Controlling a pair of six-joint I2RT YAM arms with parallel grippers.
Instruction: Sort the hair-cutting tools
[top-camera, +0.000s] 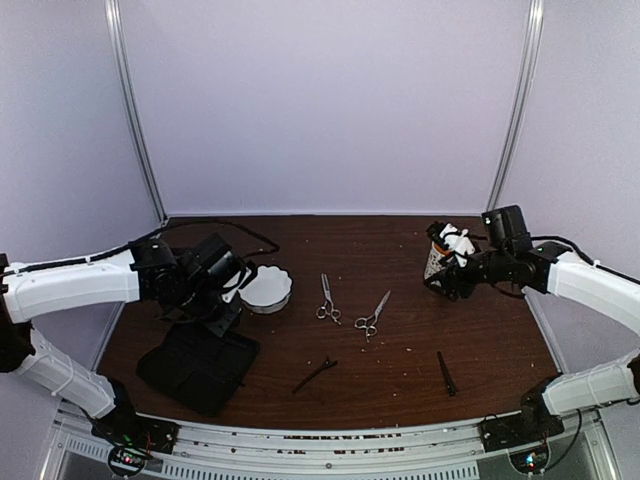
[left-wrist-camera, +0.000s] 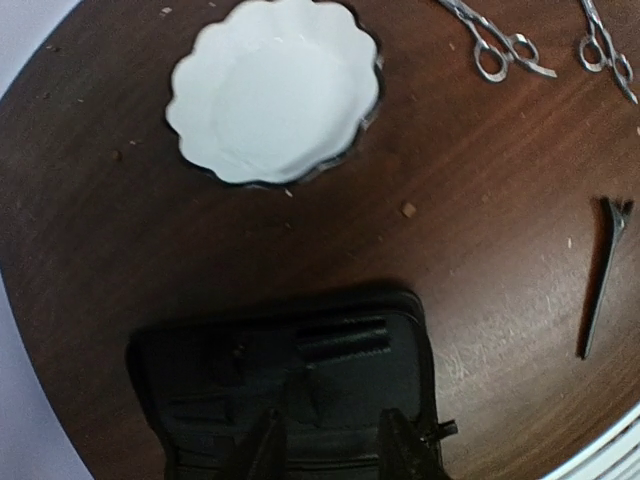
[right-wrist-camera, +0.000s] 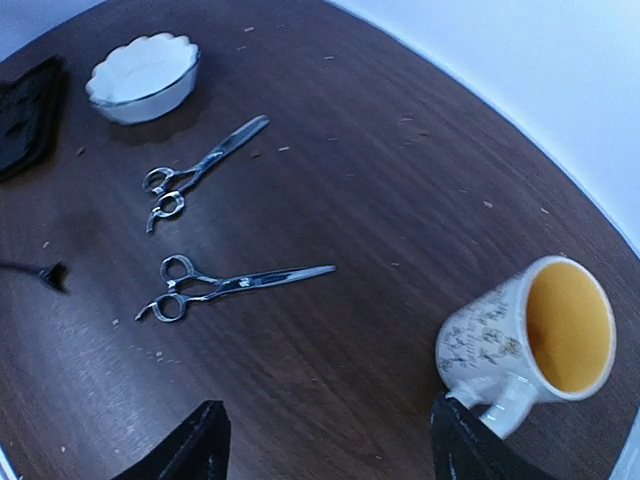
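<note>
Two silver scissors lie mid-table, one (top-camera: 327, 298) to the left of the other (top-camera: 373, 317). Both show in the right wrist view, the far pair (right-wrist-camera: 200, 170) and the near pair (right-wrist-camera: 235, 285). Two dark hair clips lie nearer the front, one left (top-camera: 315, 375) and one right (top-camera: 447, 372). The left wrist view shows the left clip (left-wrist-camera: 603, 275) and the scissors' ring handles (left-wrist-camera: 495, 45). My left gripper (left-wrist-camera: 335, 450) is open and empty above the black case (left-wrist-camera: 290, 390). My right gripper (right-wrist-camera: 330, 450) is wide open and empty, right of the scissors.
A white scalloped bowl (top-camera: 267, 288) stands just behind the black fabric case (top-camera: 198, 365) at the left. A patterned mug with a yellow inside (right-wrist-camera: 530, 340) stands by my right gripper's right finger, its handle close to that finger. Small crumbs dot the brown table.
</note>
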